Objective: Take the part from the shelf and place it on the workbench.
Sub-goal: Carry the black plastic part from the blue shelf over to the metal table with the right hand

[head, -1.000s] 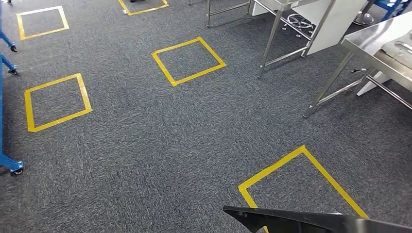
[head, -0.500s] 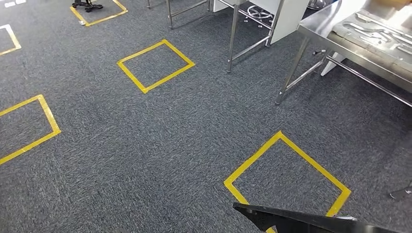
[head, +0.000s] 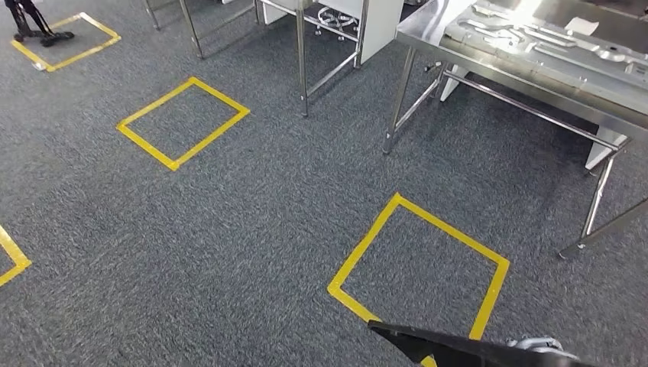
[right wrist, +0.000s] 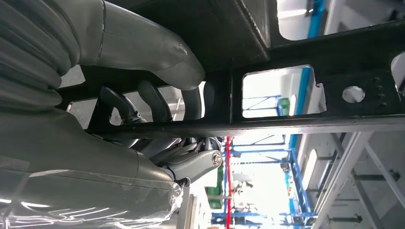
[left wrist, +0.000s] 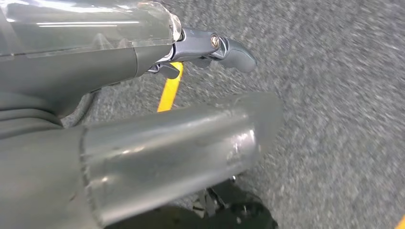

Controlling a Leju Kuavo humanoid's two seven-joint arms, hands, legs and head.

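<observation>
Turning toward workbench (head: 489, 57) since earlier frame (right hand (right wrist: 157, 102) gripping part (right wrist: 286, 119)).

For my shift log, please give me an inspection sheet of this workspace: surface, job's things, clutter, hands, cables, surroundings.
Surface: steel workbench, upper right in the head view, with grey metal pieces lying on it.
Job's things: black part, a flat frame with cut-outs, carried.
Clutter: nothing seen.
Hands: right hand holds the black part, fingers hooked through an opening; left hand holds nothing visible.
Cables: nothing seen.
Surroundings: grey carpet, yellow tape squares, a second steel table.
</observation>
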